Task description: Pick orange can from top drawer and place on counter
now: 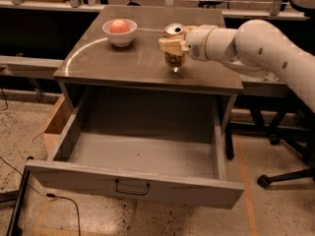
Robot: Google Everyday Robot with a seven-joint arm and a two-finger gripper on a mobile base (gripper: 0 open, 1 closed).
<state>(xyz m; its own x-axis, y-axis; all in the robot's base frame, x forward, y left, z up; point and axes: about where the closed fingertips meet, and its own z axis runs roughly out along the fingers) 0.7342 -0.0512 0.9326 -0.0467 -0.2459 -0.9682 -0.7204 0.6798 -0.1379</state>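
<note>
My gripper (pixel 172 44) reaches in from the right on a white arm and is shut on the orange can (pixel 173 58). The can is upright, with its silver top showing, and it sits low over the right middle of the counter (pixel 113 60); I cannot tell if its base touches the surface. The top drawer (pixel 140 154) is pulled wide open below the counter and looks empty. Its front panel has a small dark handle (pixel 131 188) at centre.
A white bowl with reddish fruit (pixel 119 31) stands on the counter's back left. A cardboard box (pixel 53 127) sits on the floor left of the drawer. An office chair base (pixel 290 171) is at the right. A cable (pixel 54 198) lies on the floor.
</note>
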